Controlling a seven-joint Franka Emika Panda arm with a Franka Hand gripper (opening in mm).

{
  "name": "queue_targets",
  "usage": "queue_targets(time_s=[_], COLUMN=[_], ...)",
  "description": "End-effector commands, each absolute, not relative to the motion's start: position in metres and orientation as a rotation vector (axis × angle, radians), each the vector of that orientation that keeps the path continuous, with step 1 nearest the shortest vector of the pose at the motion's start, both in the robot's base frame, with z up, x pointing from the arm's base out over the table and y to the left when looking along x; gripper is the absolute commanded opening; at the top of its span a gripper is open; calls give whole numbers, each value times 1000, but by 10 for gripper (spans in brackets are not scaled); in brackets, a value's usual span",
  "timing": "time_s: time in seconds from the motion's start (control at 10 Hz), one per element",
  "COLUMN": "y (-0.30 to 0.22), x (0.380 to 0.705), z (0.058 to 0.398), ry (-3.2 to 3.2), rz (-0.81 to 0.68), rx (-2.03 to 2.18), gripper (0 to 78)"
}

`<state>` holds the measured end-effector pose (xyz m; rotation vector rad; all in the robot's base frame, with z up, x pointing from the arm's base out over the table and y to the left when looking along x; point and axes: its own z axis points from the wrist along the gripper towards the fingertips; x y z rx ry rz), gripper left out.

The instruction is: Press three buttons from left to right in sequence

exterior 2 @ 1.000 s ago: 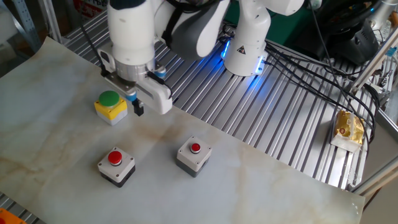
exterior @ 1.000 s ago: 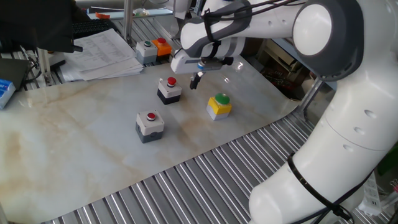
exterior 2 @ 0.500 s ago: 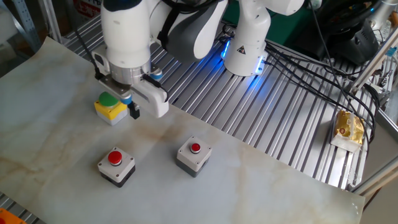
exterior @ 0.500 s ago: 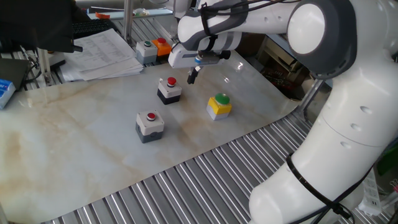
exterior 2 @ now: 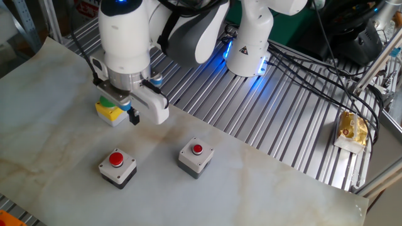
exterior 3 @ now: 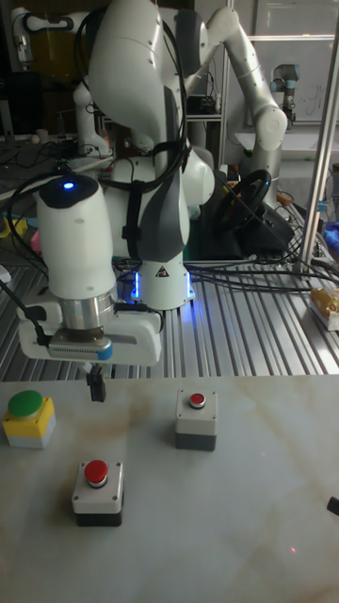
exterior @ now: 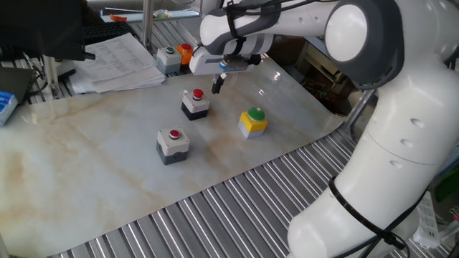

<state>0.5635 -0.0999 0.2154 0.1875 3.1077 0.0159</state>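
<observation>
Above the marble-patterned sheet (exterior: 107, 165) we are hovering our gripper (exterior: 216, 84), carrying nothing; the dark fingertips are reading as a single stub in every view, and they are together.

Just below and beside the tip in one fixed view is sitting the grey box with a red button (exterior: 195, 104). Nearer the camera, well clear of the tip, is the second grey red-button box (exterior: 172, 145). Off to the other side is standing the yellow box with the green dome (exterior: 252, 121).

In the other fixed view our wrist is partly hiding the yellow box (exterior 2: 110, 110), while both grey boxes (exterior 2: 117, 167) (exterior 2: 196, 157) are lying out in the open. We judge that the three are spaced apart so that each can be pressed from straight above without nudging a neighbour, and that we are hanging high to travel between them.

Beyond the sheet we are seeing a slatted metal table (exterior: 237, 208). Behind the gripper, at the far edge, are sitting papers (exterior: 118, 61) and a small grey-and-orange box pair (exterior: 177, 56). The tall fixed view is showing a second robot arm (exterior 3: 247, 66) and cables (exterior 3: 254, 273) in the background.
</observation>
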Motion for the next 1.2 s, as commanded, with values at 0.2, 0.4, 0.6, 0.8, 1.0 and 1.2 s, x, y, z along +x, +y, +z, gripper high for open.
queue_targets(time_s=[0.2,0.4,0.6,0.8,1.0,1.2], y=[-94,-92,-92,-90,-88,-86], x=[571,577,581,583,584,585], z=[213,213,212,209,210,213], ry=[3098,3098,3098,3091,3089,3088], rz=[17,17,18,20,24,22], rx=[199,203,199,202,234,272], gripper=[0,0,0,0,0,0])
